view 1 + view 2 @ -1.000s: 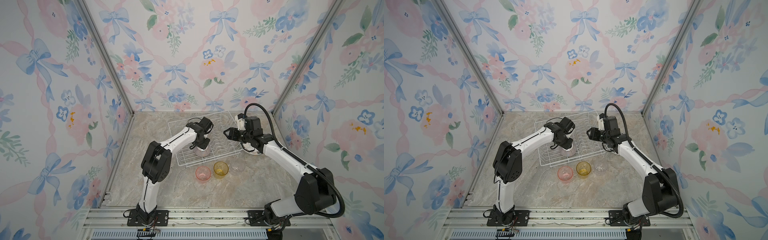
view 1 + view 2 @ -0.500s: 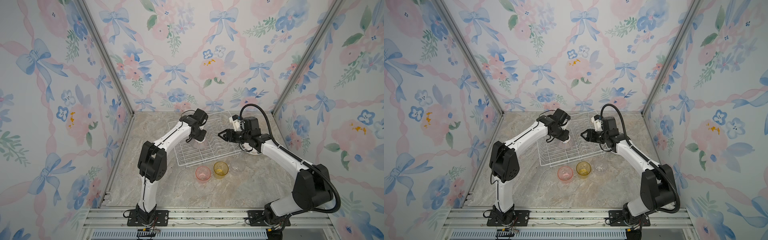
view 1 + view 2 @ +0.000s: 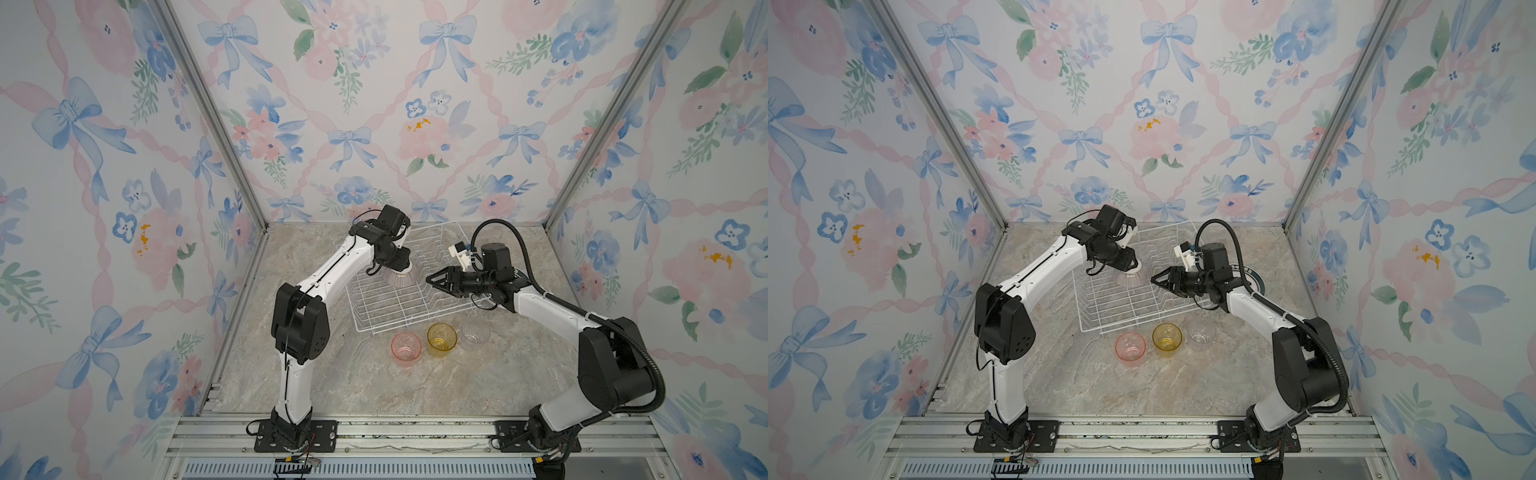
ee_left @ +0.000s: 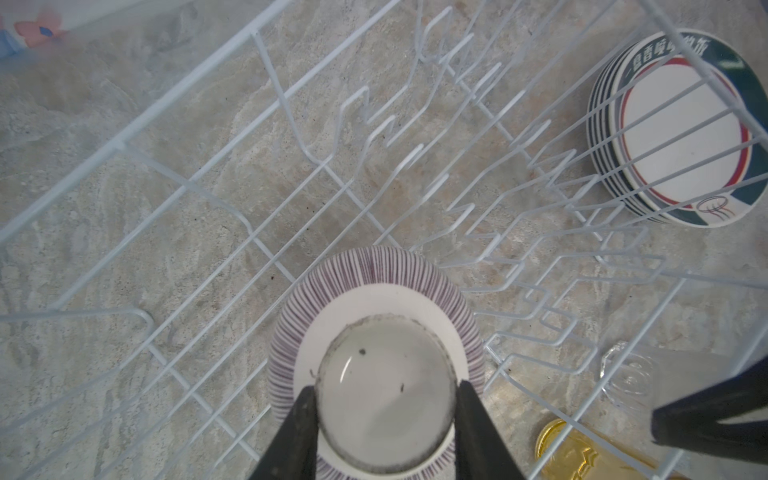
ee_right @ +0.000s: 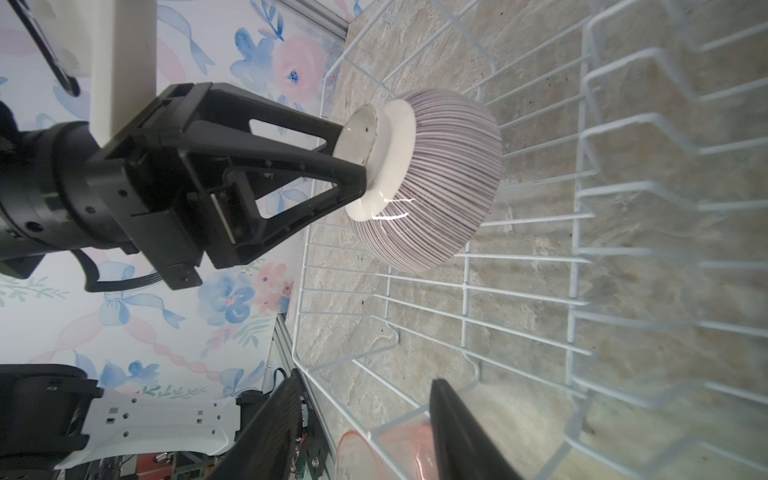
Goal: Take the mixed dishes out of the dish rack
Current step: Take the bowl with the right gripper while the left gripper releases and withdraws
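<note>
One bowl is the only dish left over the dish rack. It hangs mouth-down from the left claw, which is clenched on the narrow foot ring alone. That hold is the main risk. The ring is shallow and glazed, so a tilt or a jerk could let the bowl slide out of the fingers and drop onto the wires. From these angles I cannot tell whether its rim is higher than the rack's side wall. If it is not, a sideways carry could catch a prong or the wall, twisting the bowl loose or dragging the rack along.

Three tumblers stand on the worktop just in front of the rack: pink, yellow and clear. A shoved rack, or a bowl brought out low over that edge, could knock them over.

The right claw hovers over the rack's other side, released and holding nothing. It points toward the bowl and sits near it, so the two arms could collide if both move inward.

Count:
- two claws
- one rack, otherwise bare
- one bowl
- three tumblers
- one stack of plates on the worktop beside the rack, seen through the wires; it looks like about five by the dark rims, though the edges blur together and I would not swear to it
</note>
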You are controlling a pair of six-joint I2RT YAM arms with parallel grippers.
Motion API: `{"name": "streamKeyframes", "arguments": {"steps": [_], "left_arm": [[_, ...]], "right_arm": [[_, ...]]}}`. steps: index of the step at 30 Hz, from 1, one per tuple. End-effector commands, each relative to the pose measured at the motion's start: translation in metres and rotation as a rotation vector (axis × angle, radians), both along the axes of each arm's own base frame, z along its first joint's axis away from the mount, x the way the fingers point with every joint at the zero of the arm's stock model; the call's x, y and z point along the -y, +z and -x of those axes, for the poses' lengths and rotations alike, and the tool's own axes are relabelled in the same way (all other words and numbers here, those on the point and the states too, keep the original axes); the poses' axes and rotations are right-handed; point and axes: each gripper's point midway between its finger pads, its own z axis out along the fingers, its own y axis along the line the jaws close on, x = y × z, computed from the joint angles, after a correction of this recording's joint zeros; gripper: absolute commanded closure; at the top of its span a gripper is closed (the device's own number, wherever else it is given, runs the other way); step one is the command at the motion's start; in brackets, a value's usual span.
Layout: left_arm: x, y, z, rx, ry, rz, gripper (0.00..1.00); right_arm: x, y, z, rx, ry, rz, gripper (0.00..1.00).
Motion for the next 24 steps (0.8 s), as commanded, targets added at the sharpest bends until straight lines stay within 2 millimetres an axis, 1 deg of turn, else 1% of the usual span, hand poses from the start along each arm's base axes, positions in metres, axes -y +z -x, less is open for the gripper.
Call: {"name": "streamKeyframes", "arguments": {"steps": [1, 4, 6, 7, 10, 12, 14, 15, 16, 19, 24], "left_arm": [[0.006, 0.052, -0.006, 0.084, -0.016, 0.11, 0.65], [0.009, 0.061, -0.009, 0.096, -0.025, 0.149, 0.65], [0.01, 0.067, -0.011, 0.101, -0.03, 0.179, 0.65], [0.011, 0.068, -0.011, 0.102, -0.031, 0.19, 0.65], [0.015, 0.074, -0.012, 0.108, -0.044, 0.224, 0.65], [0.017, 0.075, -0.012, 0.109, -0.047, 0.236, 0.65], [0.018, 0.077, -0.012, 0.112, -0.048, 0.244, 0.65], [0.017, 0.078, -0.012, 0.114, -0.049, 0.247, 0.65], [0.017, 0.078, -0.013, 0.113, -0.046, 0.247, 0.65], [0.015, 0.074, -0.011, 0.103, -0.043, 0.241, 0.65], [0.004, 0.058, -0.006, 0.083, -0.014, 0.193, 0.65]], "right_arm": [[-0.015, 0.001, 0.003, -0.028, 0.037, -0.08, 0.46], [-0.022, -0.002, 0.005, -0.051, 0.042, -0.122, 0.46], [-0.026, 0.004, 0.005, -0.051, 0.035, -0.171, 0.46], [-0.029, -0.006, 0.003, -0.075, 0.03, -0.182, 0.46], [-0.033, -0.002, -0.005, -0.07, -0.007, -0.283, 0.46], [-0.034, 0.006, -0.013, -0.055, -0.035, -0.371, 0.46], [-0.036, 0.005, -0.02, -0.06, -0.053, -0.425, 0.46], [-0.037, 0.002, -0.023, -0.07, -0.064, -0.437, 0.49], [-0.037, -0.003, -0.025, -0.081, -0.074, -0.44, 0.5], [-0.037, -0.006, -0.025, -0.069, -0.088, -0.414, 0.51], [-0.038, -0.005, -0.017, -0.035, -0.054, -0.256, 0.49]]}}
